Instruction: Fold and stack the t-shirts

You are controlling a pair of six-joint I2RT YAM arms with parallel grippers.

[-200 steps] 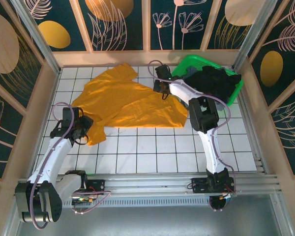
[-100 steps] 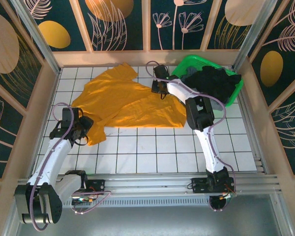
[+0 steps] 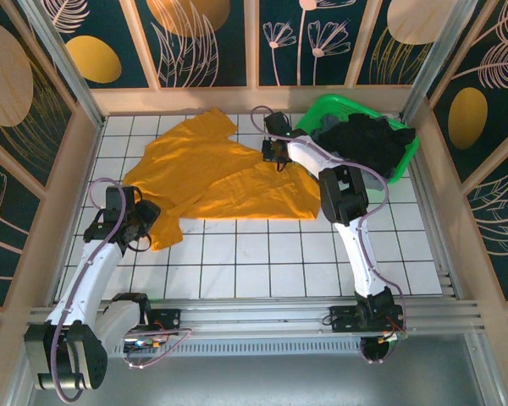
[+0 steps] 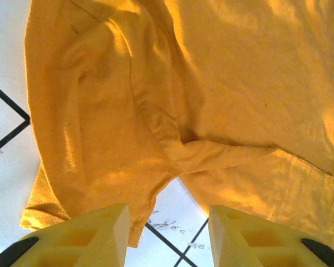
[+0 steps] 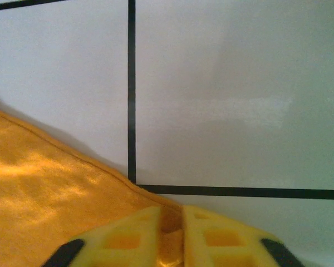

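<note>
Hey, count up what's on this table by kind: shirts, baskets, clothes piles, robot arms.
Orange t-shirt: 1
Green basket: 1
Dark heap of clothes in the basket: 1 heap, separate garments cannot be told apart
Robot arms: 2, left arm and right arm
Total: 5

Gridded table (image 3: 262, 262): orange t-shirt (image 3: 212, 173), green basket (image 3: 320, 110)

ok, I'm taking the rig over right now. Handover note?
Left gripper: part open, above the orange t-shirt's near-left corner, holding nothing.
Right gripper: shut on that shirt's far edge, beside the green basket.
Dark t-shirts: heaped in the basket.
Done: orange shirt out on the table, rumpled.
Left: fold all, stack.
</note>
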